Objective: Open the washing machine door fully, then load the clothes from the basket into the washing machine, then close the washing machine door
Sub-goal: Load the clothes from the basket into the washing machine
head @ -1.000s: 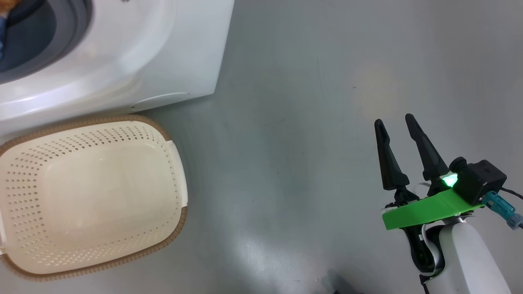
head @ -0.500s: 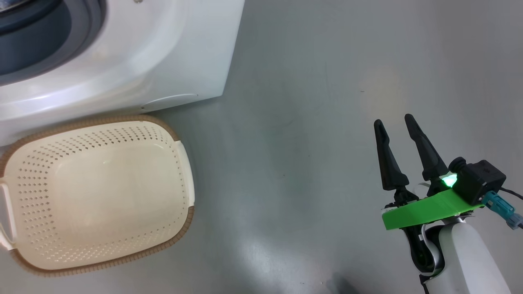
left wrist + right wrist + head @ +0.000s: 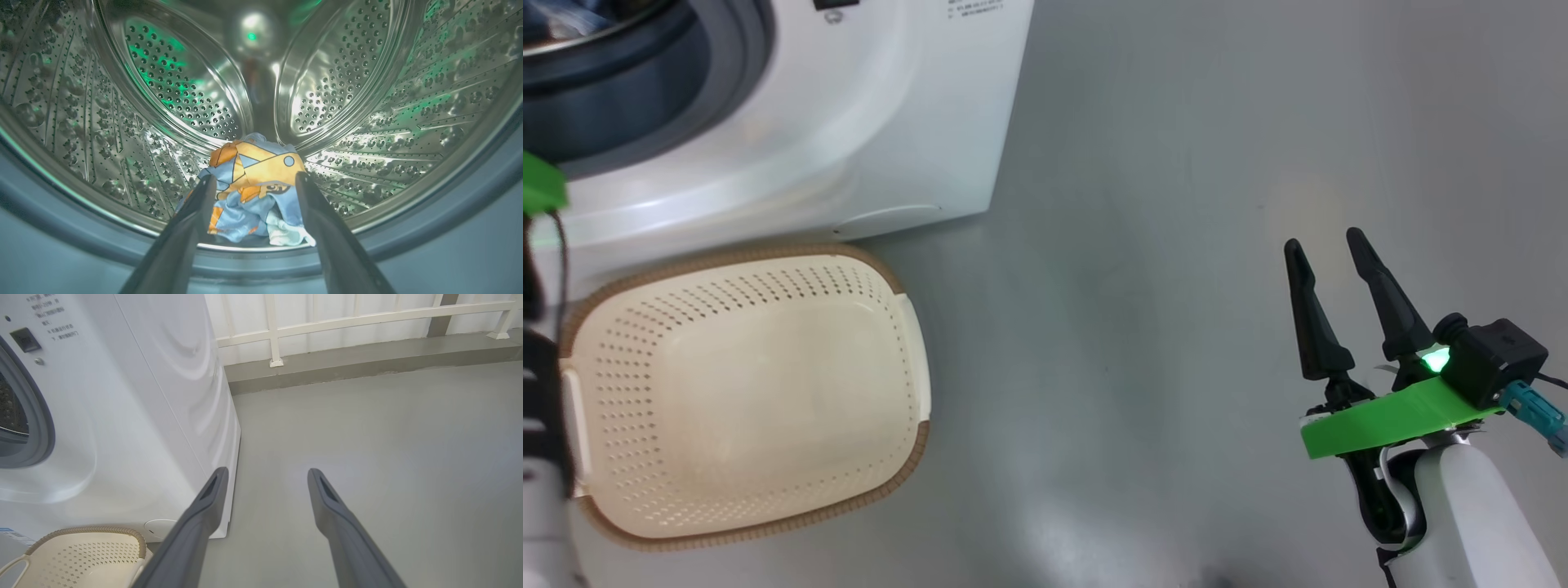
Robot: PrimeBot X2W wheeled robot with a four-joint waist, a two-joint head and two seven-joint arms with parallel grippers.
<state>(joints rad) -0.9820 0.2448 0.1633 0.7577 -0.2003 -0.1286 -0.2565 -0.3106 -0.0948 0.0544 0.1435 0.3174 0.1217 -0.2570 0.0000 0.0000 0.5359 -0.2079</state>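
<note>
**So the clothes point(image 3: 253, 196) are in the drum point(image 3: 367, 81)**

They lie bunched near its front lip, just beyond the spread fingers of the left gripper point(image 3: 254, 178). The right gripper point(image 3: 1323, 241) hangs over the floor point(image 3: 1176, 163), spread too. The basket point(image 3: 768, 278) sits against the washing machine point(image 3: 890, 122).

Floor point(image 3: 1160, 163): smooth grey, matt with a soft sheen, bearing a faint pale yellowish patch point(image 3: 1307, 204) and a few small dark specks. Raised kerb point(image 3: 347, 363): grey-brown strip running along the far edge of the floor in the right wrist view. Railing point(image 3: 327, 321): white, one horizontal bar on upright posts, a post foot point(image 3: 276, 362) standing on the kerb, a pale wall point(image 3: 367, 302) behind it.
</note>
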